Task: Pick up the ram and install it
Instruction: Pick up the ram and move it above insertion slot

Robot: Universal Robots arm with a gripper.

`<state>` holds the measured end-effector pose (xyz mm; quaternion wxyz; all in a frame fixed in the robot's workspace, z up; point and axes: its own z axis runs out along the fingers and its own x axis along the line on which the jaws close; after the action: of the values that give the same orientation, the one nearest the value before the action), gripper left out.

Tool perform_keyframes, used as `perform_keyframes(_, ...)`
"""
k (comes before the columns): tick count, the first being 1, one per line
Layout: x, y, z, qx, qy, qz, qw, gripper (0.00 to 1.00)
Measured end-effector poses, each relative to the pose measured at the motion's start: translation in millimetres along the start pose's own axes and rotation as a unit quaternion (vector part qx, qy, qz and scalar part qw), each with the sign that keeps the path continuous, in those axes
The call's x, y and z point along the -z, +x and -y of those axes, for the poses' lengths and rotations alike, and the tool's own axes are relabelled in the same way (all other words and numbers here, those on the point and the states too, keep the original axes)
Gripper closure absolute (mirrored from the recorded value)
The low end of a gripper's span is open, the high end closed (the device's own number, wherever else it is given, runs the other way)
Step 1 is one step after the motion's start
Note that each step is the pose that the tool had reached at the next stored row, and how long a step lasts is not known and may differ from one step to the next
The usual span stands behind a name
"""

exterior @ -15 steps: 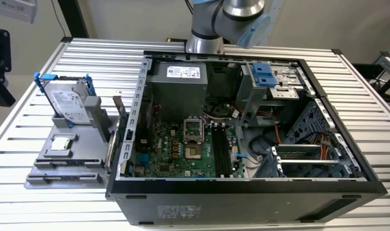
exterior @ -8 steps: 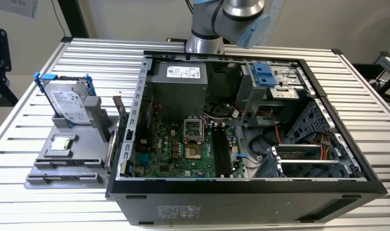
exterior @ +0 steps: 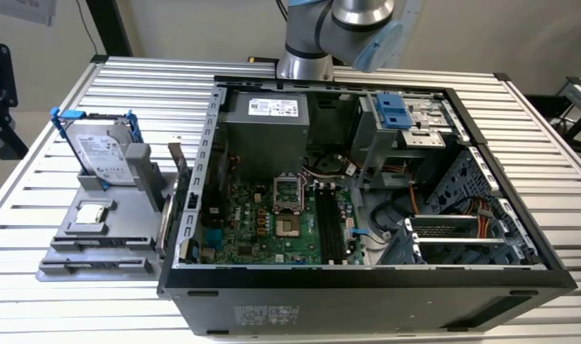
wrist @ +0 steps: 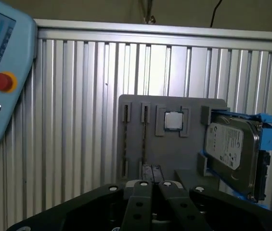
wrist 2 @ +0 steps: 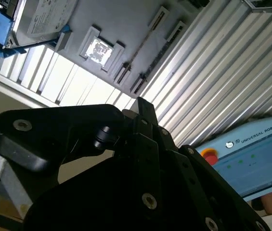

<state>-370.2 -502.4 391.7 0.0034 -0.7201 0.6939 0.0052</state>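
The ram (wrist: 145, 140) is a thin stick standing on edge in a slot of the grey fixture (wrist: 184, 154); it also shows in the second wrist view as the ram (wrist 2: 140, 45). My gripper (wrist: 152, 183) hangs well above the fixture with its black fingertips together and nothing between them; the second wrist view shows the gripper (wrist 2: 140, 103) from the side. The open computer case (exterior: 367, 276) lies on the table, and the motherboard's long black slots (exterior: 330, 226) run beside the processor socket. The grey fixture (exterior: 127, 215) sits at the case's side, on the exterior view's left.
A silver hard drive (wrist: 232, 149) in a blue frame and a small square processor chip (wrist: 173, 120) sit on the fixture. A blue teach pendant with a red button (wrist: 3, 82) is held up by a person at the edge of the slatted table (exterior: 70, 315). The arm's base (exterior: 304, 64) stands behind the case.
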Motion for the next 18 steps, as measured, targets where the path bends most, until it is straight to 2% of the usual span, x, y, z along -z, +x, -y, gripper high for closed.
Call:
perform_keyframes(3,-0.6,0.2,0.7,0.0,-0.0032,0.0002,0.99999,1.0)
perform_keyframes(14,-0.5,0.2,0.9,0.005,-0.0033,0.0001,0.99998,1.0)
perform_keyframes(15,-0.5,0.2,0.9,0.006,-0.0033,0.0001,0.99998,0.0)
perform_keyframes(18,-0.5,0.2,0.9,0.007,-0.0034,0.0001,0.99997,0.0)
